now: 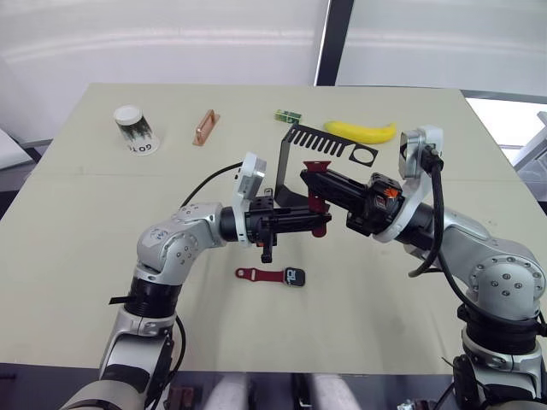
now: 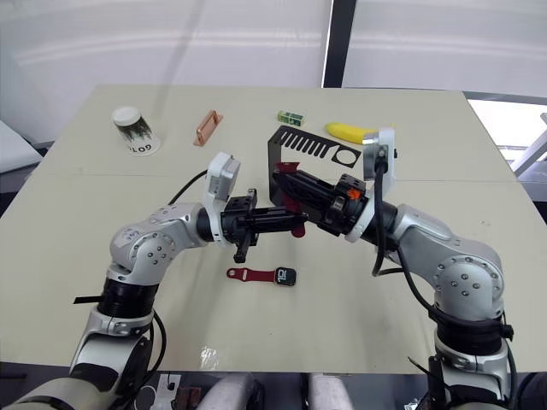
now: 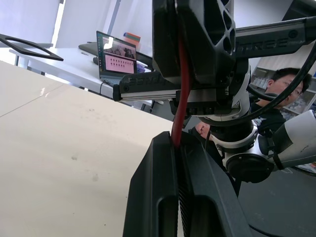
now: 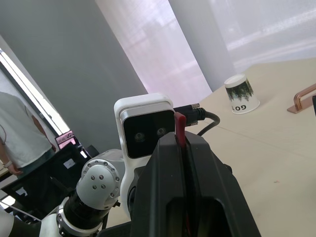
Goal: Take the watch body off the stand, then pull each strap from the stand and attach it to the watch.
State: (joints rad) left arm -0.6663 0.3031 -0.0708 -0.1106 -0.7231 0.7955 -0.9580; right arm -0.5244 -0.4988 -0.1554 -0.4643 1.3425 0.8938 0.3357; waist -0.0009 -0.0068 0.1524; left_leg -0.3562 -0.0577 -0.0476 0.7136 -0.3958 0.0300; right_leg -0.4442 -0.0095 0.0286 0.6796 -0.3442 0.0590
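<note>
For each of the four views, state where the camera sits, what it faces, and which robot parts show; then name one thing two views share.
Left eye: head, facing down at stand; both arms.
Right eye: same, shifted.
Left wrist: along left gripper, facing right gripper.
Right wrist: along right gripper, facing the left arm.
Shared: the wrist views show the loose strap both grippers pinch.

strap [image 3: 180, 94] | ends hidden inside both claws | stand [image 1: 295, 166] foot occluded

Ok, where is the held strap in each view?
Left eye: strap upright at centre.
Right eye: just left of centre.
Left wrist: rises from left fingers, centre.
Right wrist: tip pokes from right fingers, centre.
Landmark: cup, far left in eye views, also right wrist.
</note>
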